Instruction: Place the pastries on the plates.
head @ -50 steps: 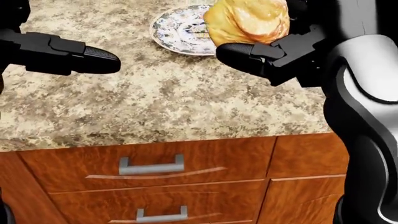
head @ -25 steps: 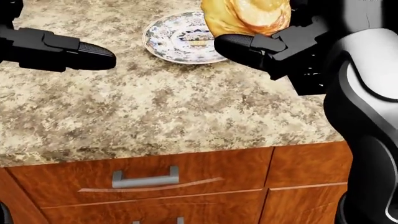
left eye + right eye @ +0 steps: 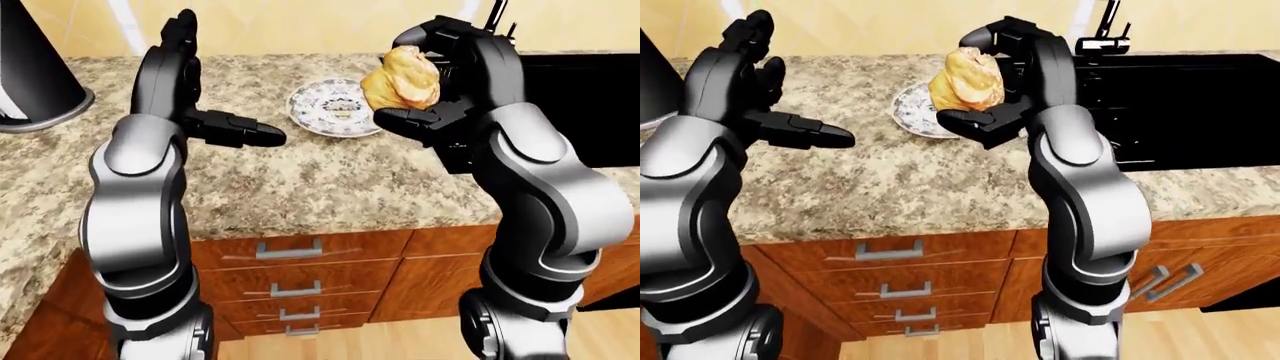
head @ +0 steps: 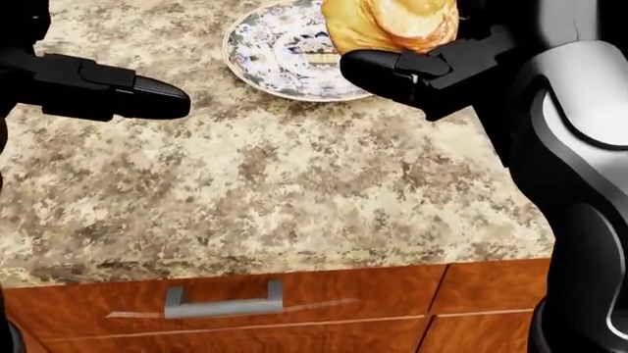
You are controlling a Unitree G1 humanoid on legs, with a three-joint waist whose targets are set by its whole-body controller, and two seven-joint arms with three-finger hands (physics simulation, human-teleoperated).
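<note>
A golden pastry is held in my right hand, whose fingers close round it, above the right edge of a patterned plate. The plate lies on the granite counter and shows at the top of the head view. The pastry also shows in the head view and the right-eye view. My left hand is open and empty, held over the counter to the left of the plate, one finger pointing right. Only one plate and one pastry show.
A black sink with a faucet lies right of the counter. A dark cone-shaped appliance stands at the far left. Wooden drawers with metal handles run below the counter edge.
The head view has shifted: the counter edge and drawers sit lower in the picture. My right hand still holds the pastry by the plate; the left hand keeps its place.
</note>
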